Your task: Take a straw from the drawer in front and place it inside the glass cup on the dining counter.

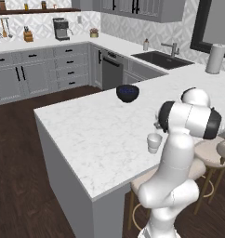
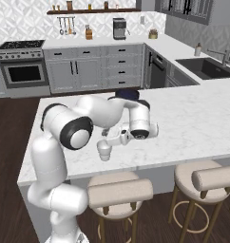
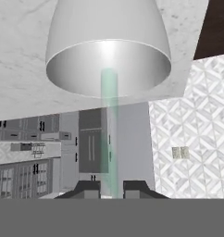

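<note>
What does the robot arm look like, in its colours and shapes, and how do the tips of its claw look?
The arm is glossy white, built of thick rounded segments with dark, nearly black bands at the joints. No cables are visible on it, but there are dark markings on its base. In the hand view the claw ends in two small, dark grey, blocky tips.

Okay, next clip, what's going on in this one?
The white arm is reaching over the dining counter with its gripper shut on the straw. In the hand view the straw runs from between the finger tips into the mouth of the glass cup, which looks upside down only because the camera is rolled. The cup stands near the counter's stool-side edge, with the dark blue bowl farther back. The straw has not been let go yet.
</note>
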Available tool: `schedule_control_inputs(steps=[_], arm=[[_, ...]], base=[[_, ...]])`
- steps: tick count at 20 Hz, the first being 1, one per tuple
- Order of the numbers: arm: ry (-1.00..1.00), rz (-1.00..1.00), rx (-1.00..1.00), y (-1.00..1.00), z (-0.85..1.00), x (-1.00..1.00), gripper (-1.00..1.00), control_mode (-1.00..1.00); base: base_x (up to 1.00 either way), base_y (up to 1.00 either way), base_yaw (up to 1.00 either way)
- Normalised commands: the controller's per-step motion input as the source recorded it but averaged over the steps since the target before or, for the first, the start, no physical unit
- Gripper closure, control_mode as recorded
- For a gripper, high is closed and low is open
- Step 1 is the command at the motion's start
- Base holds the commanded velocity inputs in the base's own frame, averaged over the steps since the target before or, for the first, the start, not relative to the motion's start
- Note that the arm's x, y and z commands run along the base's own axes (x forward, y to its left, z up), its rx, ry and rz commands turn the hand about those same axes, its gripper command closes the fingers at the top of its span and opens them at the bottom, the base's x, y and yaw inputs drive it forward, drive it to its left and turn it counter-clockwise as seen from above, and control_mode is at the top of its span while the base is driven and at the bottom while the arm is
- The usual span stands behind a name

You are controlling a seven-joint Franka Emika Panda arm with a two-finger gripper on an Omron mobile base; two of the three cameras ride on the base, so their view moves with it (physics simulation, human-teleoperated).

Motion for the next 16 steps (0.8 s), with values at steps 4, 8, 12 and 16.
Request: schedule_control_inputs(steps=[4,8,12,16], arm=[[0.00,0.00,0.00,0.00,-0.33,0.19,1.00,-1.00],[0.00,0.00,0.00,0.00,-0.30,0.21,1.00,-1.00],[0.00,0.00,0.00,-0.02,-0.18,0.24,1.00,-1.00],[0.00,0.00,0.00,-0.03,-0.19,0.25,1.00,-1.00]], base=[[0.00,0.00,0.00],[0.00,0.00,0.00],[0.00,0.00,0.00],[0.00,0.00,0.00]])
